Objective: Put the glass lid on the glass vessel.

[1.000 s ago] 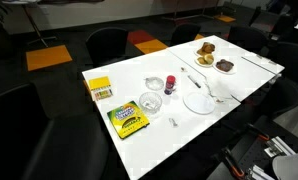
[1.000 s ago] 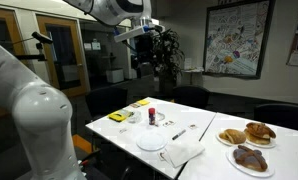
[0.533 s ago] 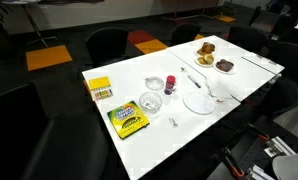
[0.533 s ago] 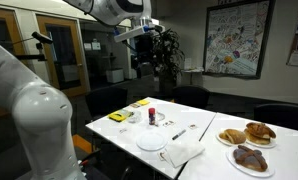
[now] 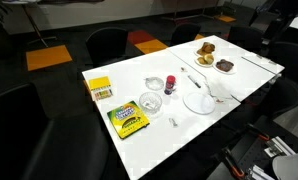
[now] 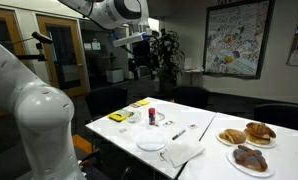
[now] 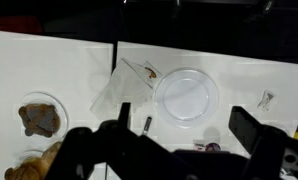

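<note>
Clear round glass lid (image 5: 153, 85) lies beside thick-rimmed glass vessel (image 5: 150, 102).

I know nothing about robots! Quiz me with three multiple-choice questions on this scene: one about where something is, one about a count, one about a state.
1. Where is the black robot gripper?
A. High above the long white table
B. Lying on the floor
C. Under a chair

2. How many plates carry pastries?
A. One
B. Two
C. Four

3. What state is the large flat white round plate in?
A. Piled with pastries
B. Empty
C. Broken in half

Answers:
1 A: in an exterior view the gripper hangs well clear of the table.
2 B: there is a plate of croissants and a plate with a dark pastry.
3 B: the wrist view shows its surface bare.
</note>
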Controlling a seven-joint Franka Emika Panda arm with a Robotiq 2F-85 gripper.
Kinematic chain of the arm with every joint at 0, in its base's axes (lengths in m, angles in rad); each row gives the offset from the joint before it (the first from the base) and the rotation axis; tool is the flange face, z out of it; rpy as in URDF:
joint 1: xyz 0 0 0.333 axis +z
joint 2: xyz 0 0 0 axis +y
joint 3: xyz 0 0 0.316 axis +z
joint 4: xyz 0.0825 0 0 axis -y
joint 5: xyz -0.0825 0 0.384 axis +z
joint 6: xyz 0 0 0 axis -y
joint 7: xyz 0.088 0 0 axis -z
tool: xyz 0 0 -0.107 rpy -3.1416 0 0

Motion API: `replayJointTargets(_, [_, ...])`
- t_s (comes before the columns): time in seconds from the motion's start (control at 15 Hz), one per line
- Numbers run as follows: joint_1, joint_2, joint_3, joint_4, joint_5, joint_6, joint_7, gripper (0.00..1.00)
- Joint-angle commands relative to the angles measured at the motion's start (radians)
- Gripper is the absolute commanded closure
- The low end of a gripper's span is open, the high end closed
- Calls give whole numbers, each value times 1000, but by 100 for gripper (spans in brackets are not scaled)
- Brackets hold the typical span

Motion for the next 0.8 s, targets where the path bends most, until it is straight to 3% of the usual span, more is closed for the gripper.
replayJointTargets(0.0, [41,27,0,-49,62,100,-11,0])
replayJointTargets(0.4, [104,51,10,-155,109,323,-83,0])
replayJointTargets(0.73, [83,123,5,-153,8,548,-140,0])
